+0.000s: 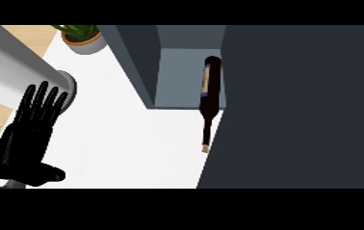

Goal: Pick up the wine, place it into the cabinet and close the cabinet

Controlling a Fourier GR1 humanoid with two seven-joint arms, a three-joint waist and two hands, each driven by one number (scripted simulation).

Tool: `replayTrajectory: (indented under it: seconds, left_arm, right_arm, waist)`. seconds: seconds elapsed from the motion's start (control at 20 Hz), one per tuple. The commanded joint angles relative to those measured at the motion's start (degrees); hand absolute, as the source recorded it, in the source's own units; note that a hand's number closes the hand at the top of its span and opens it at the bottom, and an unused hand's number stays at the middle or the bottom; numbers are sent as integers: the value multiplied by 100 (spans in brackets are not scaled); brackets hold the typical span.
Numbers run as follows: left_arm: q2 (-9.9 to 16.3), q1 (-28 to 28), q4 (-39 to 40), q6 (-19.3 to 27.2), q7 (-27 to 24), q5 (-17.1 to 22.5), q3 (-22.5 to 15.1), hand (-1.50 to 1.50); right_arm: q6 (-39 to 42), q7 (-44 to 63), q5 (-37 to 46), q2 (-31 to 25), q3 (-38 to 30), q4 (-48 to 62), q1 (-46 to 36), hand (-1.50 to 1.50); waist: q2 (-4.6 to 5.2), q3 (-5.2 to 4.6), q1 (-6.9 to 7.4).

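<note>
A dark wine bottle point(207, 94) with a pale label lies on its side. Its body rests on the cabinet's floor and its neck sticks out over the white counter, cork end nearest me. The cabinet point(181, 65) is dark grey with a blue-grey inside. Its large dark door point(292, 108) fills the right side of the view and its edge lies against the bottle. My left hand point(32, 128) shows at the left edge, fingers straight and pointing up, holding nothing. My right hand does not show.
A potted green plant point(84, 37) stands at the back left of the white counter point(142, 142). A grey cylinder point(28, 72) stands at the left, just behind my left hand. A wooden strip runs along the far left edge.
</note>
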Motion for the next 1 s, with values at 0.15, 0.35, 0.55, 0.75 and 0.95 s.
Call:
replayTrajectory:
  seconds: [0.15, 0.35, 0.55, 0.75, 0.95]
  left_arm:
    - [227, 83, 18, -303, 121, 152, 192, -150]
    - [325, -89, 28, -391, 231, 265, 280, -150]
    - [276, -157, 42, -409, 298, 313, 261, -150]
    - [410, -61, 206, -676, 138, 233, 377, -150]
    - [492, -174, 278, -779, 274, 342, 419, -150]
  right_arm:
    - [-84, 814, -160, 842, 469, -960, -531, 150]
    - [-6, 917, -338, 1124, 436, -748, -778, 150]
    - [112, 968, -532, 1477, 271, -289, -1158, 150]
    - [169, 1243, -638, 1760, 32, -101, -1541, 150]
    - [131, 1688, -592, 2219, -151, 386, -2228, 150]
  waist:
    - [8, -8, 66]
    - [26, -22, 186]
    - [66, -17, 293]
    - [75, -27, 384]
    - [85, -38, 457]
